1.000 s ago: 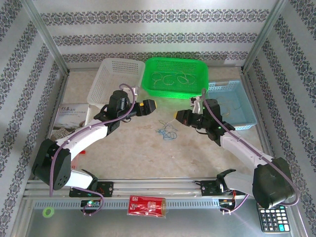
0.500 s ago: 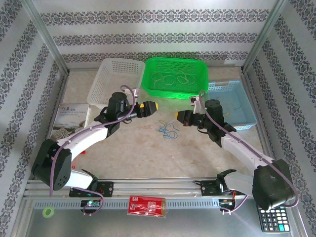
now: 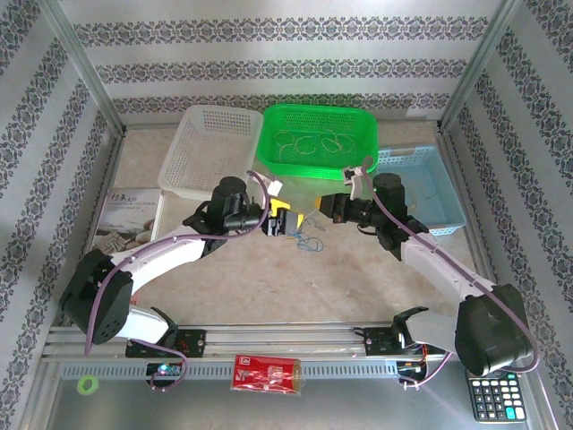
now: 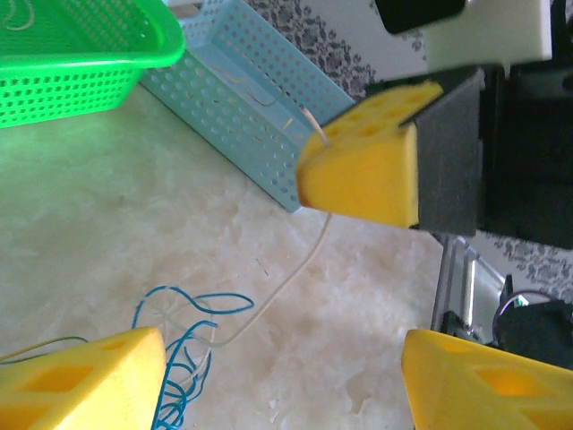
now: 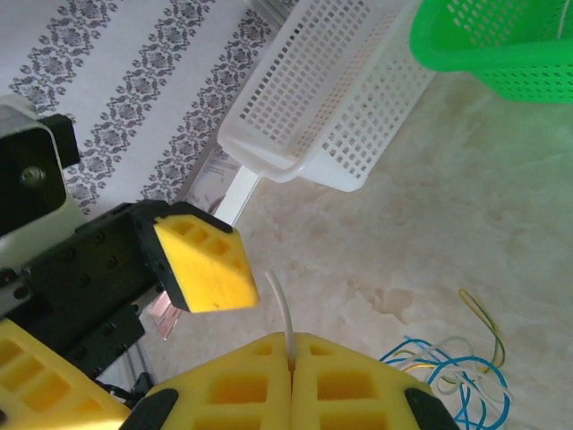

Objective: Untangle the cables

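Work at the middle of the table (image 3: 269, 287), just short of the green basket (image 3: 304, 173). With the left gripper (image 3: 279, 220) spread open beside the cables (image 3: 306, 237) and the right gripper (image 5: 291, 345) clenched on the cream wire (image 4: 285, 288), pin the tangle first, then draw that wire out slowly, without jerks.

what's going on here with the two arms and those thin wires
Two robot arms are working on a small tangle of thin wires on the table. The right arm has its jaws shut on a cream-white wire that trails down into the blue tangle. The left arm holds its jaws open right next to that grip, with nothing in them. Loose wires lie in the green basket behind.
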